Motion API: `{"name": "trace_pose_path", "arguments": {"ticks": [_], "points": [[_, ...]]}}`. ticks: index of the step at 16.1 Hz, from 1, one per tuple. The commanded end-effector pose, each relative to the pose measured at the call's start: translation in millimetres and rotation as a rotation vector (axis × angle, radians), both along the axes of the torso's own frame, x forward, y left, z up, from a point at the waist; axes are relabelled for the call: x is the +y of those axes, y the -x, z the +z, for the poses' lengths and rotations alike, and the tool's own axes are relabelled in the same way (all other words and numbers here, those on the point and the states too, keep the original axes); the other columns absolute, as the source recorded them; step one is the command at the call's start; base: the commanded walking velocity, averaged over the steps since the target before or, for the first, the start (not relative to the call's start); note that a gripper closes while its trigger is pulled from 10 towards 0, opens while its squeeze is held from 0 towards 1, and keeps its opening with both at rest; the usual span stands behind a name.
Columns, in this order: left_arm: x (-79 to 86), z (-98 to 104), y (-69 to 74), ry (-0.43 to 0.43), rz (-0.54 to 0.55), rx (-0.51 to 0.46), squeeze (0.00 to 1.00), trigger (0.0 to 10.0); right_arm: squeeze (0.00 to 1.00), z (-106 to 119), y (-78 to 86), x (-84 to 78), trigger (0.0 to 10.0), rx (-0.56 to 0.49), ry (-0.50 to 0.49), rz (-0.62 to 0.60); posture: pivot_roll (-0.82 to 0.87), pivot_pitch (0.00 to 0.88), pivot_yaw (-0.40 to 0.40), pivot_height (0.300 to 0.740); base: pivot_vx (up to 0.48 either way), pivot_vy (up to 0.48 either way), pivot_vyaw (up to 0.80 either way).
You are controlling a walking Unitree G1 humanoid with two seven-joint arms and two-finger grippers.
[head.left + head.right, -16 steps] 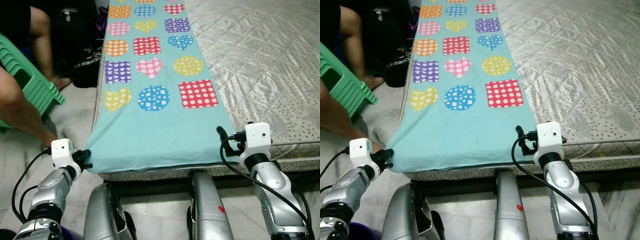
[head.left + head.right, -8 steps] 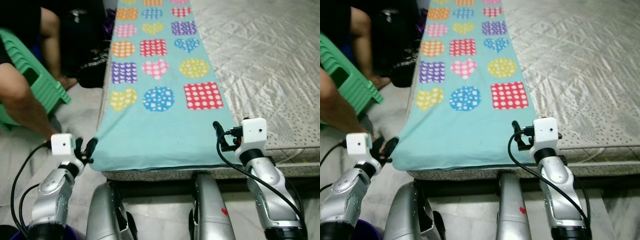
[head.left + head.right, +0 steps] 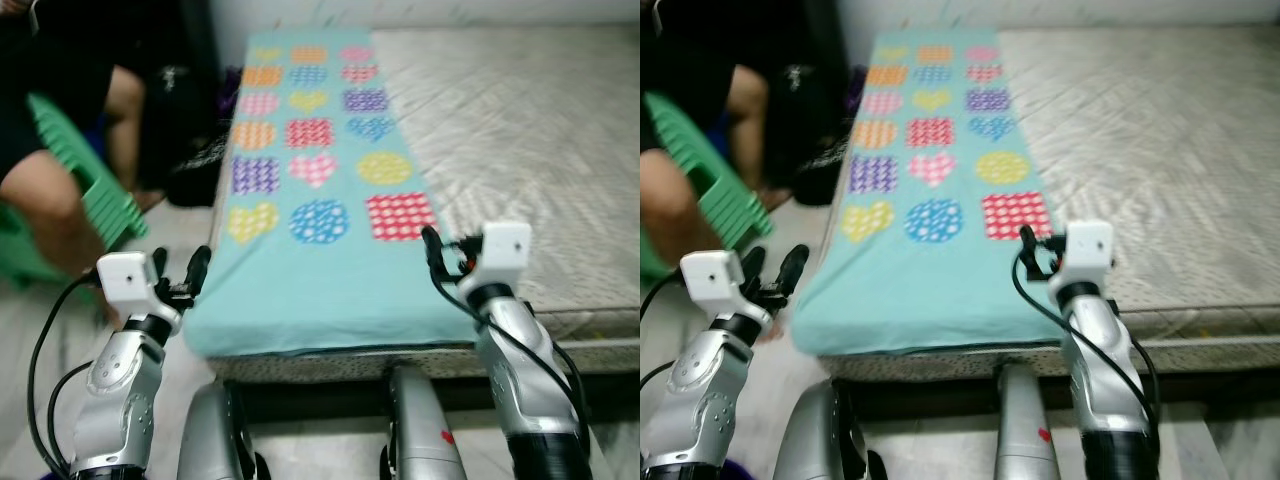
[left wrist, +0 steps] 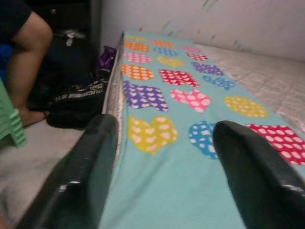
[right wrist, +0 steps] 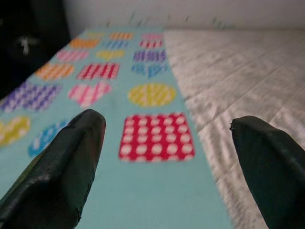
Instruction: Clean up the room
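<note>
Blanket runs teal up the frame's centre, flat along the mattress. Left gripper hovers at its lower-left corner, fingers spread wide. Right gripper spreads wide at its right edge.

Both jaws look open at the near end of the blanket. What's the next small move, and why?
Probably keep both arms raised, clear of the teal patterned blanket, which already lies flat. The left gripper hangs open just off its left corner, over the floor; the right gripper is open above its right edge, beside the bare mattress. Neither holds cloth. Mind the seated person nearby.
</note>
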State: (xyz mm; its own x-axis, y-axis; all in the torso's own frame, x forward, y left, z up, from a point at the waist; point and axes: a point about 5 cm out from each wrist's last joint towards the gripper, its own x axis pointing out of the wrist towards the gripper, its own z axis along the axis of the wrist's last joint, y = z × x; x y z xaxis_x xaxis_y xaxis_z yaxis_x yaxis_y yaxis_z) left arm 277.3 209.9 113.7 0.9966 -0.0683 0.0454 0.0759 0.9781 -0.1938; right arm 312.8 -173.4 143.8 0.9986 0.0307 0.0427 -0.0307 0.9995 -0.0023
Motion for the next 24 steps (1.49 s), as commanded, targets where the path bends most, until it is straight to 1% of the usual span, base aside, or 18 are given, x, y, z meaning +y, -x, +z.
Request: {"name": "trace_pose_path", "arguments": {"ticks": [1, 3, 7, 8, 24], "points": [[1.0, 0.4, -1.4, 0.003, 0.011, 0.008, 1.0, 10.0, 0.0, 1.0, -2.2, -4.2, 10.0, -0.007, -0.018, -0.021, -0.23, 0.0, 0.061, 0.543, 0.0, 0.0, -0.48], [-1.6, -0.6, -5.4, 0.005, -0.002, 0.016, 1.0, 10.0, 0.0, 4.0, -5.2, -5.3, 10.0, -0.021, -0.029, -0.034, -0.23, 0.0, 0.069, 0.56, 0.0, 0.0, -0.22], [-11.9, -3.4, -11.0, 0.012, -0.021, 0.033, 1.0, 10.0, 0.0, 0.9, -6.1, -3.0, 10.0, -0.02, -0.04, -0.034, -0.24, 0.0, 0.081, 0.604, 0.0, 0.0, 0.0], [-13.4, -3.7, -11.4, 0.01, -0.024, 0.035, 1.0, 10.0, 0.0, 0.5, -6.3, -2.8, 10.0, -0.02, -0.042, -0.034, -0.24, 0.0, 0.083, 0.608, 0.0, 0.0, 0.0], [-13.4, -3.7, -11.4, 0.01, -0.024, 0.035, 1.0, 10.0, 0.0, 0.5, -6.3, -2.8, 10.0, -0.02, -0.042, -0.034, -0.24, 0.0, 0.083, 0.608, 0.0, 0.0, 0.0]]}}
